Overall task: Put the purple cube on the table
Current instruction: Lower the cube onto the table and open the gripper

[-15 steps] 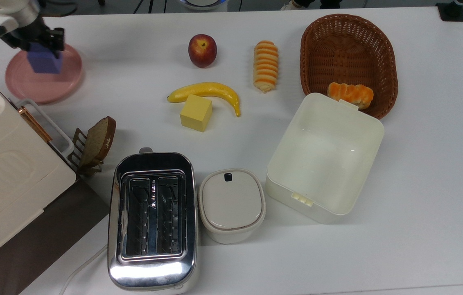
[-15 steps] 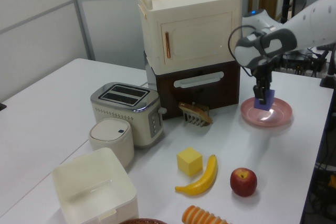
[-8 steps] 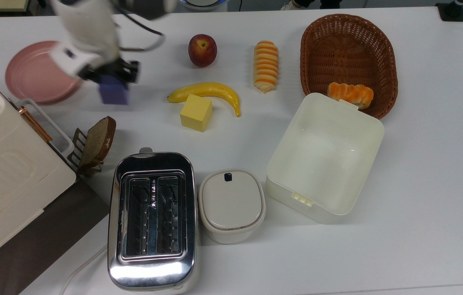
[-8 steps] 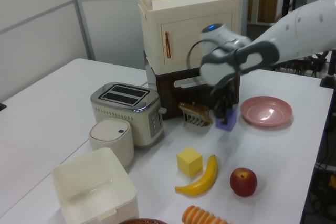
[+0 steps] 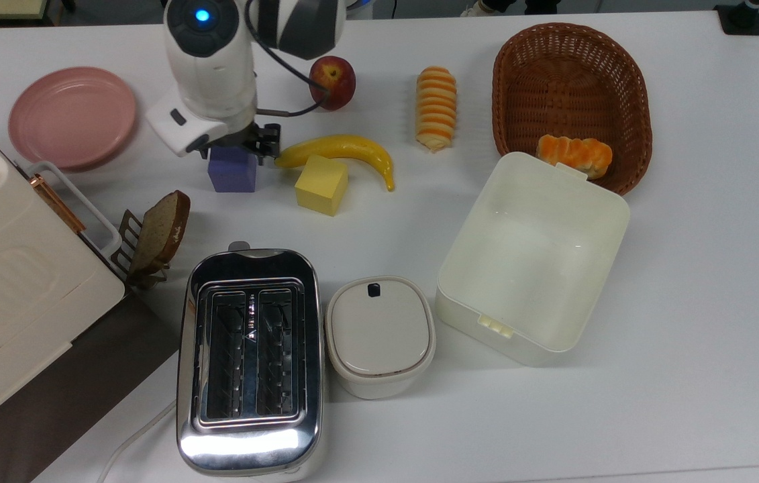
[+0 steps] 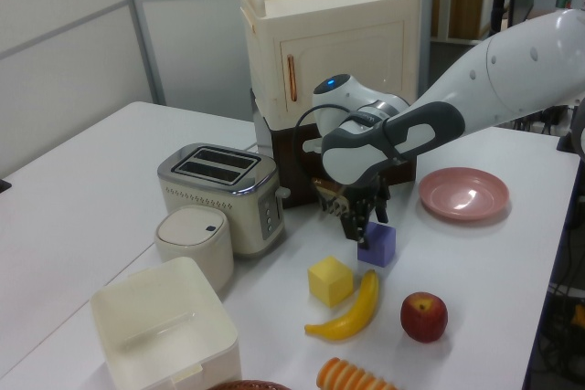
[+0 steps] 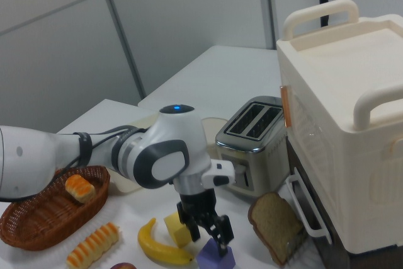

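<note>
— Top view first: what do you see?

— My gripper [image 5: 236,145] sits over the purple cube [image 5: 232,171], and my fingers are opening around its upper part. The cube is over the white table [image 5: 688,268], between the pink plate [image 5: 72,115] on the top view's left and the yellow cube [image 5: 321,184] on the top view's right. I cannot tell from above whether its base touches the tabletop. The banana [image 5: 339,150] starts just beside my gripper, with the apple [image 5: 332,82] farther up, partly behind my arm.

— And the other things there?

— A slice of bread [image 5: 163,229] leans in a small rack, the toaster [image 5: 249,359] stands near the bottom edge with a lidded white pot [image 5: 380,335] beside it, and an open white box [image 5: 532,258] lies next to the brown basket [image 5: 570,94].

— Left view?

— My gripper [image 6: 363,227] comes down at a tilt onto the purple cube [image 6: 377,244] and is letting go of its top. The cube looks level and very low, at or just above the table [image 6: 82,189]. It is near the yellow cube [image 6: 330,280] and well apart from the pink plate [image 6: 463,193]. The cream cabinet [image 6: 331,47] stands behind my arm.

— Right view?

— My gripper [image 7: 215,235] is releasing the purple cube [image 7: 216,258] at the bottom edge of the picture, fingers opening away from its sides. The yellow cube [image 7: 176,228] is just behind it, the banana [image 7: 160,247] is on the right view's left, and the bread [image 7: 274,225] is on the right view's right.
</note>
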